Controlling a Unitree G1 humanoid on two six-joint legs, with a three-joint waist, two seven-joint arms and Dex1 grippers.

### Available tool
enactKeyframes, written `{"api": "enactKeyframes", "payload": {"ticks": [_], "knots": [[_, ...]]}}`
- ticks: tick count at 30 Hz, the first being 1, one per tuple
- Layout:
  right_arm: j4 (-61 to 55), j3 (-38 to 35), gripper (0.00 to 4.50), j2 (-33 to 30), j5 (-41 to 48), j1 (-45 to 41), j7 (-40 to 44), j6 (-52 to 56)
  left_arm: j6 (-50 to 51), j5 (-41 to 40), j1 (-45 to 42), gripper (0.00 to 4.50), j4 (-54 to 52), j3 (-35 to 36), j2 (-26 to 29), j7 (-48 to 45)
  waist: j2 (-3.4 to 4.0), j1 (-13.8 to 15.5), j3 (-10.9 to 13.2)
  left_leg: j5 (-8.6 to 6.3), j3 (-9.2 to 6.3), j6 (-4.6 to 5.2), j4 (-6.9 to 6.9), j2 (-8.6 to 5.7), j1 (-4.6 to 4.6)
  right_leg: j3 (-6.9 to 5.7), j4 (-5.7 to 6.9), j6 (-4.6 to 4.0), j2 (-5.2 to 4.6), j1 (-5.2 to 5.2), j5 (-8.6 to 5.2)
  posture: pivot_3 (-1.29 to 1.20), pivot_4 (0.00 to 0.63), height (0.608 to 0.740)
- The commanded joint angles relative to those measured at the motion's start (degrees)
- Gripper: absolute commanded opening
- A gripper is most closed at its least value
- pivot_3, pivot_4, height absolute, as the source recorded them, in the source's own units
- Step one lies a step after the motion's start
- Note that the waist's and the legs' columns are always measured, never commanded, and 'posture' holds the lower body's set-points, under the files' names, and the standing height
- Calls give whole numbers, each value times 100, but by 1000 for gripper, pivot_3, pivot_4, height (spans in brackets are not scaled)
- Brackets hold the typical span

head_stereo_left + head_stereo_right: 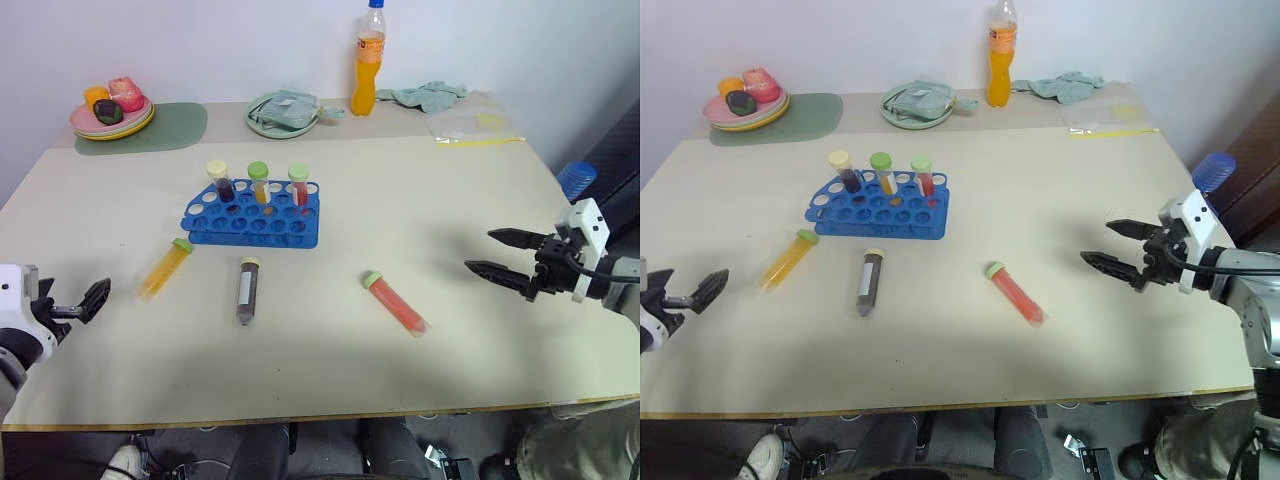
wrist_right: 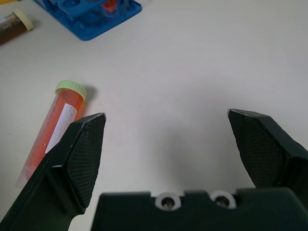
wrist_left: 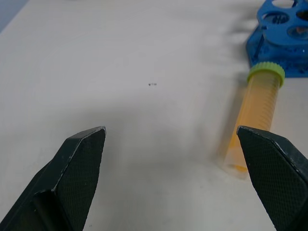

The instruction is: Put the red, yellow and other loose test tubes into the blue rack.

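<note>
Left gripper (image 1: 85,300): low at the table's left edge, well to the left of the blue rack (image 1: 255,214), reaching forward and slightly down; fingers spread wide, holding nothing.
Right gripper (image 1: 500,255): well to the right of the rack, aimed back toward it; fingers wide apart, empty.
Blue rack: mid-table, three capped tubes upright along its far row.
Yellow-orange tube (image 1: 166,268): lying just off the rack's near-left corner, green cap toward it.
Dark brown tube (image 1: 247,291): lying in front of the rack, cream cap toward it, white label with no legible print.
Red tube (image 1: 395,302): lying to the rack's near right, between rack and right gripper.
</note>
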Motion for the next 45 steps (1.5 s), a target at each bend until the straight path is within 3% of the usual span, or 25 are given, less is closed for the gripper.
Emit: {"api": "enactKeyframes", "payload": {"ticks": [1, 9, 14, 21, 29, 33, 45], "knots": [[-120, -54, 4462, -29, 26, -103, -33, -27, -24, -24, -38, 4500, -180, 73, -11, 62, 0, 0, 0, 0, 0, 0, 0, 0, 0, 0, 0, 0, 0, 0, 0, 0, 150, 740], [-226, -17, 4462, -54, -3, -245, -261, 77, -68, -104, -482, 4500, -233, -165, -55, 129, 0, 11, 0, 0, 1, 0, 1, -1, 0, 0, -1, 0, 0, 1, 0, 0, 150, 740], [-1000, 24, 4462, -94, 71, -323, -680, 575, -86, -414, -888, 4500, -439, -617, -20, -234, 1, 5, 0, 0, 0, 0, 1, -2, -2, 0, -1, 1, 0, -1, 0, 0, 150, 740], [-2526, 744, 4462, -264, 369, -958, -1357, 2302, -138, -540, -1529, 4500, -333, -1889, -14, -959, 5, -1, 1, -1, 0, 1, 1, -1, -5, -1, -3, 0, 1, -3, 1, 0, 150, 740], [-2917, 1627, 4462, 265, 1008, -2382, -2457, 5844, -666, -285, -1929, 4500, -285, -3091, 169, -1951, 4, 2, 1, -2, -3, 4, 0, -1, -13, -1, -11, -3, 1, -9, 1, 0, 150, 740], [-2120, 1984, 4462, 607, 1772, -2807, -3594, 6193, -877, -70, -1952, 4500, -212, -3477, 184, -2213, 4, -11, 2, -2, -5, 4, 2, -2, -33, -1, -10, -2, 1, -27, 2, 0, 150, 740], [374, 3287, 4462, 847, 5344, -4098, -7061, 6193, -1079, 111, -1675, 4500, -626, -4115, -169, -2205, 6, -23, 3, -1, -9, 6, 5, -19, -43, -3, -9, -2, 0, -34, 4, 0, 150, 740]]}}
